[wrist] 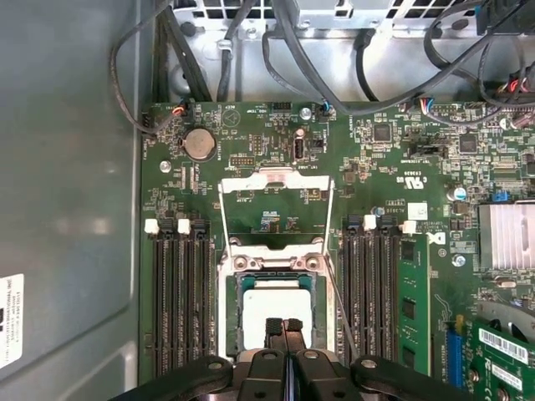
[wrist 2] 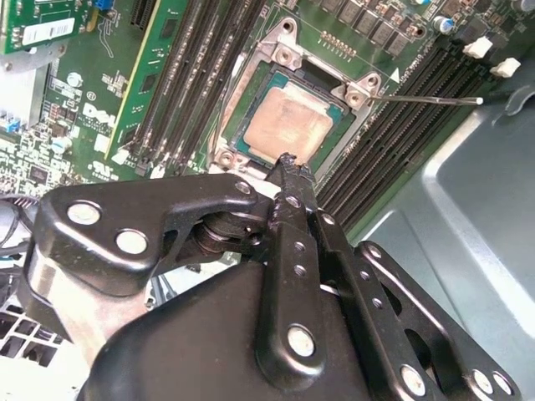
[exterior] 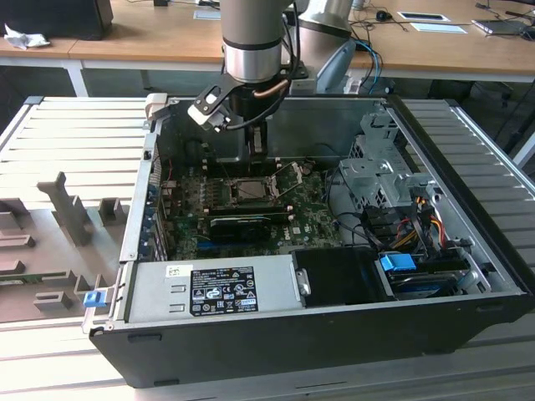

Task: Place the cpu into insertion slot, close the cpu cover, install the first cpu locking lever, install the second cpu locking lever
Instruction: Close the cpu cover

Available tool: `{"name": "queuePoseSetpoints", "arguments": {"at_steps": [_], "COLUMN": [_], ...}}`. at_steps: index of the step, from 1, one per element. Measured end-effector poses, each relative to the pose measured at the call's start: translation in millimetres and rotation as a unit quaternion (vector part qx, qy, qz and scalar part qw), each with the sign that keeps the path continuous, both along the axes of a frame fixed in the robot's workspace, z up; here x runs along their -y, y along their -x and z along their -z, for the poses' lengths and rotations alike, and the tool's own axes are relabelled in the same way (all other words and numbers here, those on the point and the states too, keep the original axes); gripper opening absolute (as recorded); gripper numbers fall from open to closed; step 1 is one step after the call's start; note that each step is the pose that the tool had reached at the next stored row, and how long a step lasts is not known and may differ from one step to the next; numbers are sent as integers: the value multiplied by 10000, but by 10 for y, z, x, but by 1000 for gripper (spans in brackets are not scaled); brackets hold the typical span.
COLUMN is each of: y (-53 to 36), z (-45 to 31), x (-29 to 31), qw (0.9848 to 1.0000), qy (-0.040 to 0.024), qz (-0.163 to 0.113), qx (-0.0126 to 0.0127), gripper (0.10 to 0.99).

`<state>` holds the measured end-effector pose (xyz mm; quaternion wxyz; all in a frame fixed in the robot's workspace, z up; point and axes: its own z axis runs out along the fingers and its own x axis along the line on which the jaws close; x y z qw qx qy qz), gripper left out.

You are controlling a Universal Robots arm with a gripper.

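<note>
First wrist view: I see the cpu [wrist: 259, 307] lying flat in the insertion slot [wrist: 276, 262], metal top up. It's square, so no real long axis. Its edges run parallel w/ the memory slots [wrist: 180, 301] that flank the slot on both sides. The cpu cover [wrist: 276, 177] is swung open off the slot, on the slot's side toward the coin battery [wrist: 199, 144]. Bare board shows thru its cut-out. The gripper [wrist: 284, 327] is at the slot's opposite edge, fingertips pressed together w/ nothing between them, over the cpu's edge. Can't tell if they touch it.

Second wrist view gives me what the first doesn't. The cpu [wrist 2: 288, 125] top has a tan tint, and there are screws [wrist 2: 284, 55] at the slot's corners. A thin metal rod [wrist 2: 426, 99] reaches out from one slot corner across the memory slots. The fingertips end just beside the cpu's near edge.

Exterior view adds the setting: the black pc case [exterior: 318, 342] lies open side up, w/ the arm [exterior: 255, 42] reaching down into it over the slot. Inside the case is the green motherboard [exterior: 318, 225], slot approx mid-board. A grey power supply [exterior: 209, 288] sits well apart from the slot, against the black wall. A metal drive cage [exterior: 376, 175] and cables [exterior: 410, 221] are to the exterior view's right of the slot.
</note>
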<state>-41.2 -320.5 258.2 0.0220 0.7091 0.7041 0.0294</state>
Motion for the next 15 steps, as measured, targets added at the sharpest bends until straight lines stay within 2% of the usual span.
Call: {"name": "queuePoseSetpoints", "arguments": {"at_steps": [4, 15], "y": [0, 0], "z": [-47, -76], "x": [0, 0], "qw": [10000, 10000], "qy": [0, 0], "qz": [0, 0], "qx": [0, 0], "gripper": [106, 106]}}
